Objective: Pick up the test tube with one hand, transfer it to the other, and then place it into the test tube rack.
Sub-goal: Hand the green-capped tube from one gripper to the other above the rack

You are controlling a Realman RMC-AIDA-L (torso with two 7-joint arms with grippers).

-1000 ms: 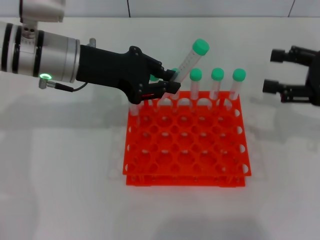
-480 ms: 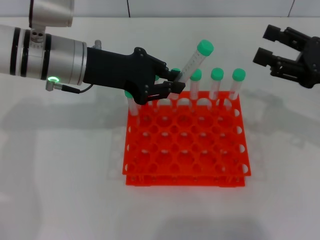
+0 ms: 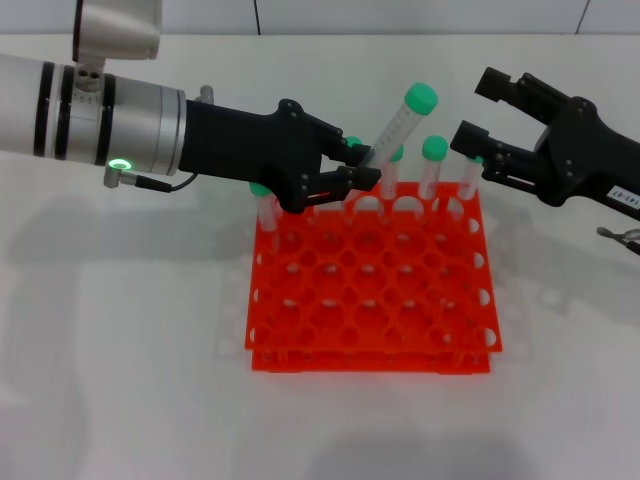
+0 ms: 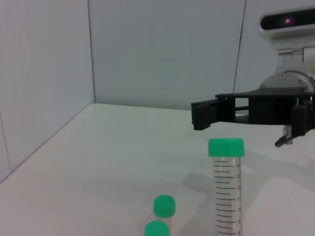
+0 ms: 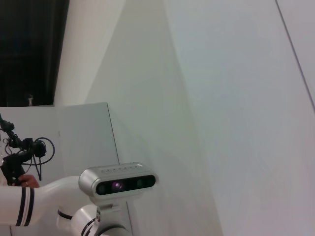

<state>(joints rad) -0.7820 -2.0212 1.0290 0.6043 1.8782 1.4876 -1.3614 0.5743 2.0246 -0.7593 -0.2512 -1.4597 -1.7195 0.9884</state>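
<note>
A lab bench: orange test tube rack (image 3: 372,290) (green-capped tubes (image 3: 433,165)) on white table (image 3: 120,350).

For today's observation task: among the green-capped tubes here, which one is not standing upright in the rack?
The test tube pinched low down by the left gripper. It leans with its cap up toward the open right gripper, lifted above the others, which stand upright in the rack.

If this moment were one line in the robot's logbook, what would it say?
left gripper: shut on test tube, tilted above test tube rack | right gripper: open, near the tube's cap, not touching | step: handover pending
</note>
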